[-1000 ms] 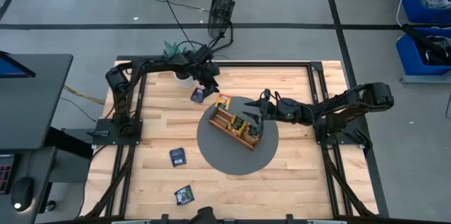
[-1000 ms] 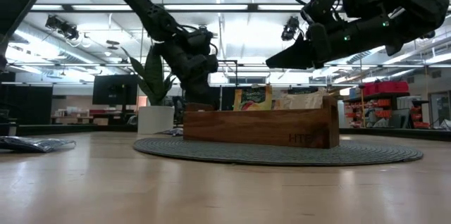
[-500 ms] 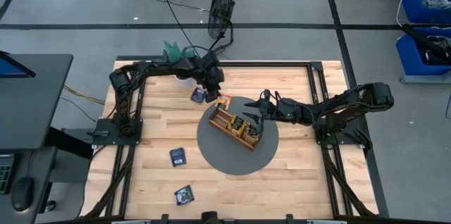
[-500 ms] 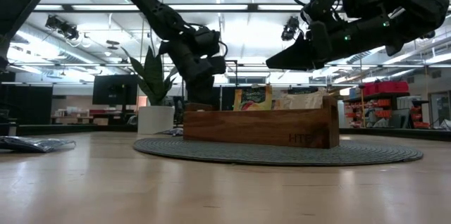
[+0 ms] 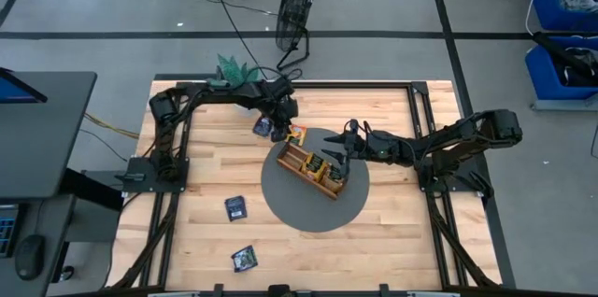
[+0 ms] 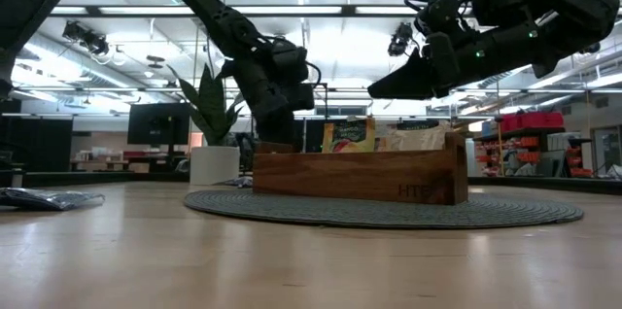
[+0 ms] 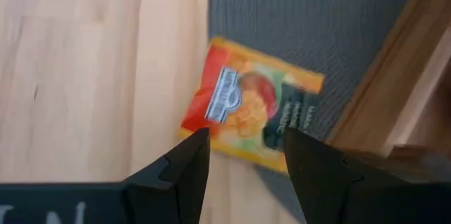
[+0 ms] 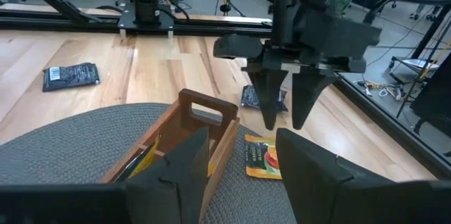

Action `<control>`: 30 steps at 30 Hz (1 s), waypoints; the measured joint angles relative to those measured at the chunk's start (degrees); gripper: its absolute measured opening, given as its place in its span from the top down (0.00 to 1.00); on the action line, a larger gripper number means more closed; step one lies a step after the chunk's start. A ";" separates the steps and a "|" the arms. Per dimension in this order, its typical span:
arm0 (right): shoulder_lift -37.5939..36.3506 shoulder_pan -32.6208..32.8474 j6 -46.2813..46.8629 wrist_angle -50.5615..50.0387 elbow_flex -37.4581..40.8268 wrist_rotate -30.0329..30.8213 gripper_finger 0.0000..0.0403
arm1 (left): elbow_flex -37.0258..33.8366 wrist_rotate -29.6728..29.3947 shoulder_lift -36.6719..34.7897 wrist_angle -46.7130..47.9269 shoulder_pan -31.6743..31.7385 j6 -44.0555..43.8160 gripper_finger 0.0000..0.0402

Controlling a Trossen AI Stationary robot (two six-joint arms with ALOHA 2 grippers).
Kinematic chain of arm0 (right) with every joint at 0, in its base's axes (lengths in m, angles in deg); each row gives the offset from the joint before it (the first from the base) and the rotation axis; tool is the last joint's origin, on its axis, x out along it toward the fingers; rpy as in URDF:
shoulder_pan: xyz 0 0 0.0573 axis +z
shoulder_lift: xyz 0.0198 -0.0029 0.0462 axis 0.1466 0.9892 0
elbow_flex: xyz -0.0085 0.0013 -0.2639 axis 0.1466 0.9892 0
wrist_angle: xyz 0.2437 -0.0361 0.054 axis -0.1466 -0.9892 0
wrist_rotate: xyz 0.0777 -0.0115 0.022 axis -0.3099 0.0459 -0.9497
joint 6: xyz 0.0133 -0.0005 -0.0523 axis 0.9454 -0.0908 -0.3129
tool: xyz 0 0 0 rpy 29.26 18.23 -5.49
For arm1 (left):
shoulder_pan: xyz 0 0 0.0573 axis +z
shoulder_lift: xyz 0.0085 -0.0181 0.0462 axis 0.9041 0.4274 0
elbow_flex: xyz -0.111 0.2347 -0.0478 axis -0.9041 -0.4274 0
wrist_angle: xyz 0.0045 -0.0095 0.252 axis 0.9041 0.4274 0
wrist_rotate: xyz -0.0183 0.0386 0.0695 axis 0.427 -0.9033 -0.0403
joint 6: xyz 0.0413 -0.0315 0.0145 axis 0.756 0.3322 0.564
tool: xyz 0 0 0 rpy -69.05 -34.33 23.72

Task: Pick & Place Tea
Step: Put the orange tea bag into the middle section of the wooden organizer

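Hung open and empty, left claw [image 7: 243, 157] over the orange tea bag [image 7: 250, 106]; right claw [image 8: 239, 155] open too.

Left tool [image 5: 282, 129] hides part of a dark sachet [image 5: 263, 128].

Letters "HTP" burned faintly into the front wall of the wooden tray [image 6: 369, 178], near its right end in the low view. Print on the orange sachet [image 7: 250, 104] present but not legible.
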 joint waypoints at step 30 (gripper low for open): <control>0.00 0.04 2.27 -1.47 -0.02 -1.24 0.57 | 0.05 -8.21 4.42 -4.22 -3.28 2.49 0.54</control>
